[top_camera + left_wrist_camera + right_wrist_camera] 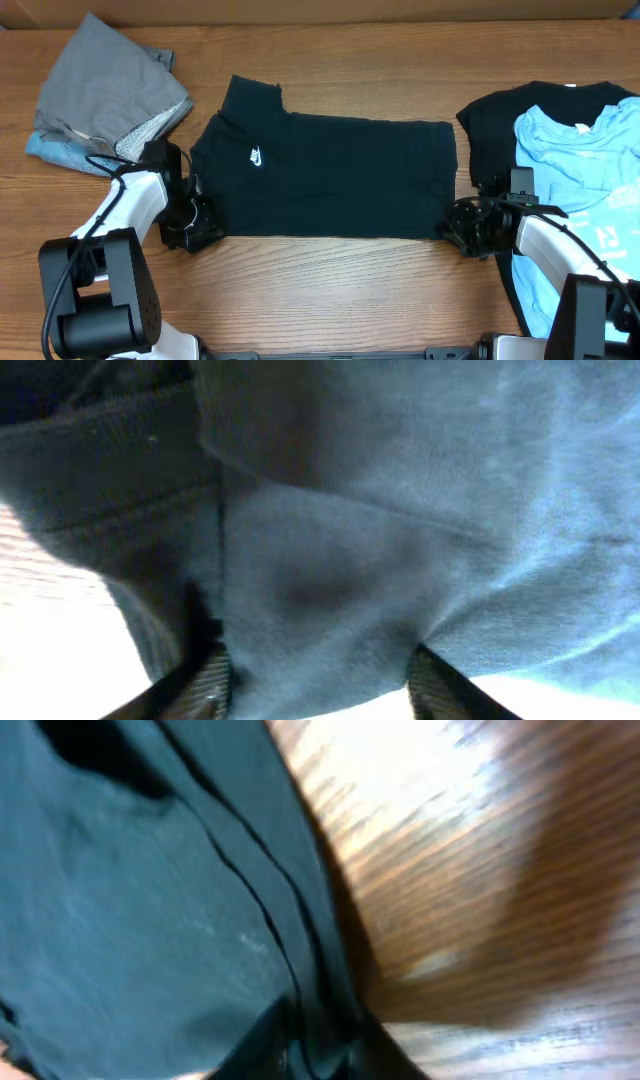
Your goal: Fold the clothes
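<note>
Lying flat mid-tabletop (330, 290) is the black tee (340, 180), folded into a long band w/ collar end to the robot's L. The only marking on it is a small white swoosh logo (257, 157) on the chest, with NIKE lettering.

L tool (205, 228) sits at the tee's near L corner. In the L wrist view its fingers (205, 685) stand apart w/ bunched dark cloth filling the gap, so it is open around the fabric, not clamped.

R tool (455, 225) is at the near R corner. In the wrist view its tips are almost together, pinching the tee's hem edge (290, 970) just above bare wood.

Far L: grey tee (105, 85) heaped on a bit of light-blue cloth (55, 150).

Far R: second black tee (490, 125) w/ a light-blue tee (580, 170) on top. That one carries a white print (610, 235), too small to read.
</note>
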`<state>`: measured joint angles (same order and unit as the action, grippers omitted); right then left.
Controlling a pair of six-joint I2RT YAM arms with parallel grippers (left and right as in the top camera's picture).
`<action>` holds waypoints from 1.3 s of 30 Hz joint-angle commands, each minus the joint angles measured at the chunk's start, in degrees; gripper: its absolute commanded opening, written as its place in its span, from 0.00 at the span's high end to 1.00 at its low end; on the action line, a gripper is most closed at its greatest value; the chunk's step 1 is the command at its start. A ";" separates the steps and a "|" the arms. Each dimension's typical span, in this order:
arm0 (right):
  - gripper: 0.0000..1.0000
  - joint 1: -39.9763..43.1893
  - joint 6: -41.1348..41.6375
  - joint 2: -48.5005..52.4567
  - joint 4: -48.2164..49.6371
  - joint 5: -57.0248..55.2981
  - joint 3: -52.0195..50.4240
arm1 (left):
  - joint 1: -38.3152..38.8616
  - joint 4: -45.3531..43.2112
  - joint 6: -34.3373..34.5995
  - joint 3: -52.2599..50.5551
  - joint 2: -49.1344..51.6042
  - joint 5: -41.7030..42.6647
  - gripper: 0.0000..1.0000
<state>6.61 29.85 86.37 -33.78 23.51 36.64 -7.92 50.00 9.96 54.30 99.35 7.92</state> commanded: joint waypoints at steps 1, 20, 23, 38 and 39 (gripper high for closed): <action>0.96 -0.09 0.28 -0.22 -3.06 -1.60 -0.07 | -0.35 -0.37 1.29 -1.64 -0.04 -0.87 0.53; 0.37 -0.11 2.93 -4.72 -30.01 -17.03 19.32 | -1.16 24.61 1.16 9.18 -0.09 -0.92 0.38; 0.32 -0.11 2.71 -4.72 -30.47 -17.00 24.28 | -1.11 26.75 -0.09 12.87 -0.11 0.13 0.37; 0.31 -0.11 -1.81 -4.72 -26.32 -10.71 29.75 | 11.61 -4.81 -13.25 33.11 4.11 -0.90 0.24; 0.31 -0.11 -1.81 -4.72 -26.58 -10.54 29.75 | 11.89 -6.47 -13.25 33.75 6.01 -0.87 0.24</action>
<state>6.61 28.62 82.94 -60.07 11.86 65.14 2.90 46.17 -0.54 86.43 100.44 10.17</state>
